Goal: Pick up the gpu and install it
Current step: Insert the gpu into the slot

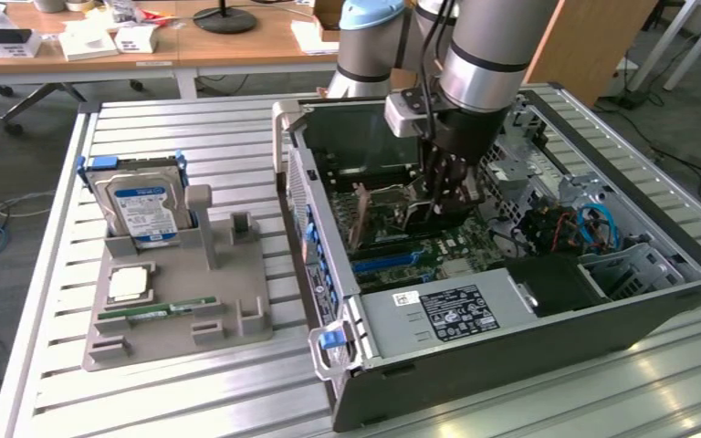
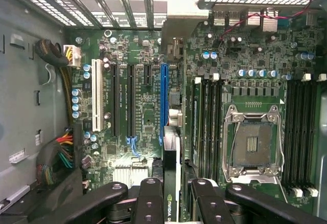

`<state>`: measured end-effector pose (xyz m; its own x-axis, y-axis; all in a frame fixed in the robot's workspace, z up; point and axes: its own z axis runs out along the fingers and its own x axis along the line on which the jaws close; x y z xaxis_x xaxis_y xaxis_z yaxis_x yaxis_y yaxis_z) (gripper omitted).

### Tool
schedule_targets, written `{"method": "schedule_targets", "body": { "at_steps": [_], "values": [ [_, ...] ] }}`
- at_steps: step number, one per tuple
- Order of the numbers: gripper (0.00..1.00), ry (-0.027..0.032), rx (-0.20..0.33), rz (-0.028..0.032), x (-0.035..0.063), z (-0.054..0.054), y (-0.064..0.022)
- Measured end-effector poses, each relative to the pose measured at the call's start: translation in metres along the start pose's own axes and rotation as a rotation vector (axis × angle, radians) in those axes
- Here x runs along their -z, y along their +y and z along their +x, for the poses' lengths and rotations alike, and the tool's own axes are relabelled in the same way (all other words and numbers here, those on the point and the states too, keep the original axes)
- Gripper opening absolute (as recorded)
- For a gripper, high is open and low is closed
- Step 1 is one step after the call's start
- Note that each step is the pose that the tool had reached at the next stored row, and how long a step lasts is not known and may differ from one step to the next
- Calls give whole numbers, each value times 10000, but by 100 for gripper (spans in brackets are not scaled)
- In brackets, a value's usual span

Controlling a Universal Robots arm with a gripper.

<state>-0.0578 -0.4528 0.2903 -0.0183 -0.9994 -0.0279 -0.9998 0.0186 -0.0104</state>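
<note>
The gripper (image 2: 176, 196) is inside the open computer case (image 1: 643, 301), its 2 black fingers (image 2: 150, 198) closed narrowly on the gpu (image 2: 169, 206), 1 on each face of the card. The gpu stands on edge with a green-lettered logo on its dark top edge, lined up with the long blue slot (image 2: 164, 101) on the motherboard (image 2: 143, 116) and covering the end of that slot nearest the gripper. Whether the card's lower edge touches the blue slot cannot be told. In the exterior view the arm (image 1: 485, 55) comes down from above the blue slot, holding the card upright over the board. The empty processor socket (image 2: 253, 144) lies near the blue slot, with 1 bank of memory slots (image 2: 207, 121) between them. A hard drive (image 1: 141, 205) stands in a grey holder (image 1: 180, 310) well apart from the blue slot, outside the case, toward the exterior view's left
</note>
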Motion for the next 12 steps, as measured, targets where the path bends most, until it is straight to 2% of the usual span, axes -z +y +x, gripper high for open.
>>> {"method": "schedule_targets", "body": {
  "at_steps": [12],
  "values": [
    [26, -1, 0, 0, -84, 15, 38]
  ]
}}
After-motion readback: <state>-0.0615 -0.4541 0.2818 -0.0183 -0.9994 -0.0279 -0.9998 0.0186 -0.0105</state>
